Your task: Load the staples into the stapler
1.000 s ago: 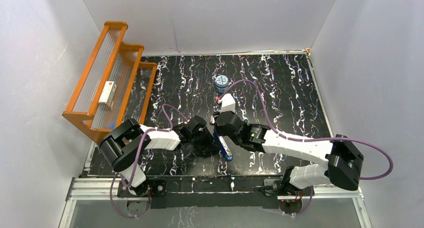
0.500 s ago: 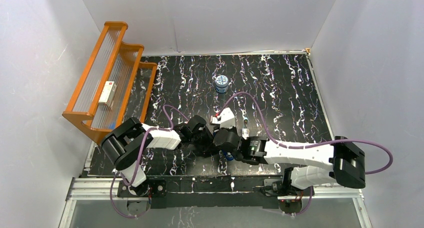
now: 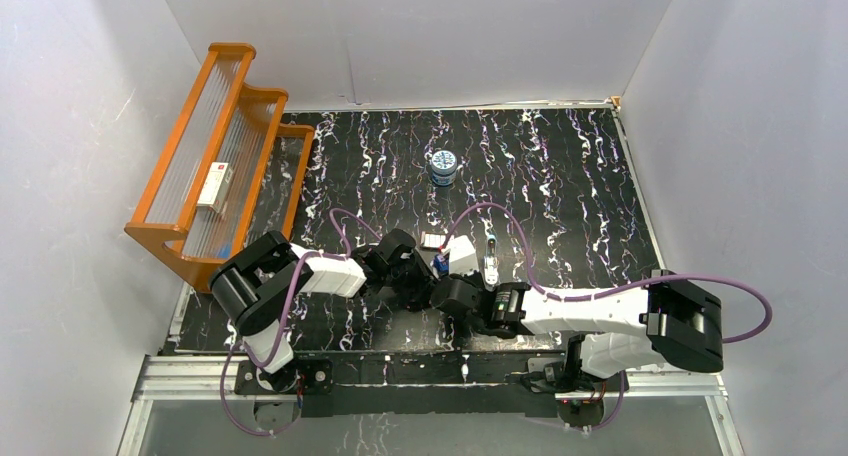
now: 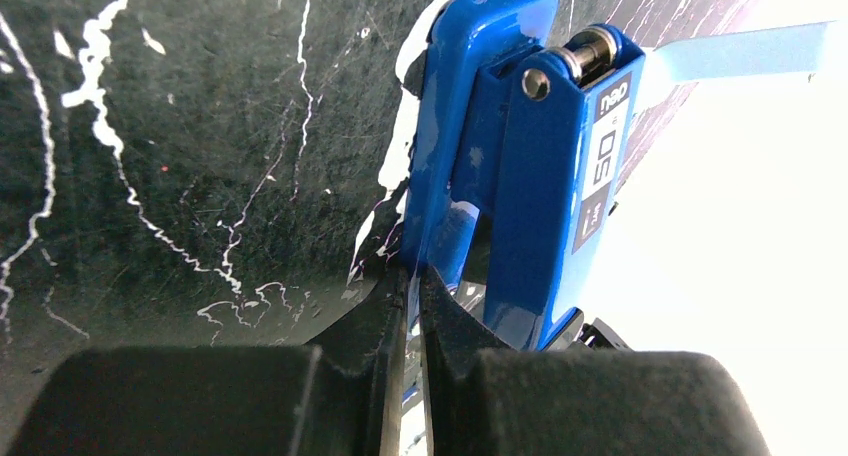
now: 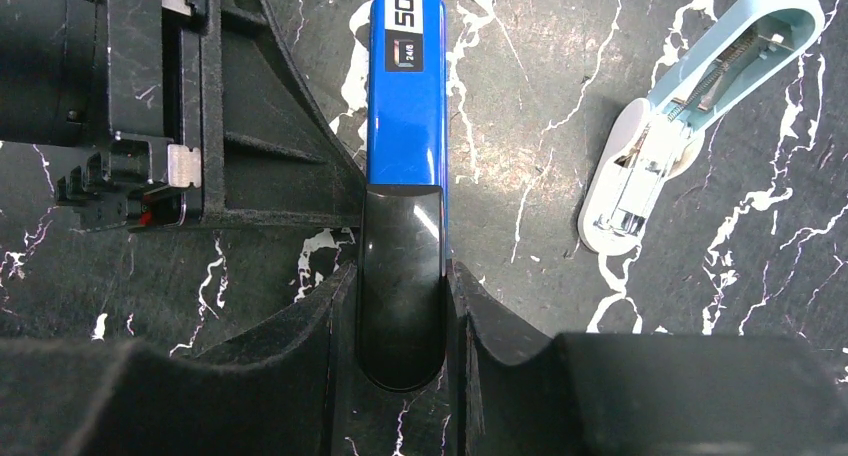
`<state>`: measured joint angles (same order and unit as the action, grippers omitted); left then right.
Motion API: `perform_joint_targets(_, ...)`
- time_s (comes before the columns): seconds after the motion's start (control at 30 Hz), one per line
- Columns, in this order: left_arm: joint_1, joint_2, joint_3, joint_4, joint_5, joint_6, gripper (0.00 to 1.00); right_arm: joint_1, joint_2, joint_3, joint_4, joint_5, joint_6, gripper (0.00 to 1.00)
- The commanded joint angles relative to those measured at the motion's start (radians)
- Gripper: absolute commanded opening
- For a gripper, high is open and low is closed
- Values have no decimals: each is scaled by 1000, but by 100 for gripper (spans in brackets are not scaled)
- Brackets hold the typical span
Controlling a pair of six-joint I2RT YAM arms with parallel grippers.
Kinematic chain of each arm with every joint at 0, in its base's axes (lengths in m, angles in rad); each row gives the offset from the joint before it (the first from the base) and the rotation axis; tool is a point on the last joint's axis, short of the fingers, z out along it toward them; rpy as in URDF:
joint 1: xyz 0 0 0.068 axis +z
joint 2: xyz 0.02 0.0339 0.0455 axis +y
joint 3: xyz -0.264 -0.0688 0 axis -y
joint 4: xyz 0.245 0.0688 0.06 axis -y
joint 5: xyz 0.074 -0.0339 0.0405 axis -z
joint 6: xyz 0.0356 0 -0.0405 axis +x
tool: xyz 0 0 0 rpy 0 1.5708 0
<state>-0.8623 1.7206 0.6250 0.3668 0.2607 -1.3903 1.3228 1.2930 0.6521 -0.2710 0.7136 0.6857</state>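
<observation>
The blue stapler (image 5: 405, 106) lies on the black marbled table, its black top end toward my right wrist camera. My right gripper (image 5: 400, 271) is shut on that black end, one finger on each side. My left gripper (image 4: 412, 276) is shut on a thin blue edge at the stapler's (image 4: 520, 176) base, from the side. In the top view both grippers, left (image 3: 418, 284) and right (image 3: 447, 294), meet near the front edge, and only a blue tip of the stapler (image 3: 440, 263) shows. A small red-and-white staple box (image 3: 433, 241) lies just beyond them.
A white and light-blue tool (image 5: 690, 106) lies right of the stapler, also seen from above (image 3: 491, 258). A round blue tin (image 3: 442, 166) stands farther back. An orange rack (image 3: 215, 166) at the left holds a long white box (image 3: 214, 187).
My right gripper has drawn back toward the near edge along the stapler to its black end and now covers it. My left gripper has hardly moved.
</observation>
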Motion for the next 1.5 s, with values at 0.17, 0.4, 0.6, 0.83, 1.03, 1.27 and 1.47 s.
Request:
perform_joint_targets(0.17, -7, 82, -75, -317, -245, 99, 7, 18, 18, 23, 44, -69, 102, 31)
perform_joint_targets(0.4, -7, -24, -129, -224, -211, 138, 22, -21, -33, 73, -77, -85, 171, 54)
perform_joint_targets(0.6, -7, -105, -133, -309, -272, 157, 24, -75, -57, 130, -151, -154, 126, 63)
perform_joint_targets(0.83, -7, -212, -165, -361, -335, 163, 23, -151, 13, 220, -348, -263, 144, 57)
perform_joint_targets(1.03, -6, -254, -167, -361, -354, 188, 22, -163, 56, 248, -347, -360, 113, 54)
perform_joint_targets(1.27, -6, -257, -169, -375, -343, 188, 21, -168, 111, 265, -351, -412, 95, 38)
perform_joint_targets(1.47, -6, -279, -165, -390, -319, 188, 20, -173, 149, 223, -318, -425, 100, 29)
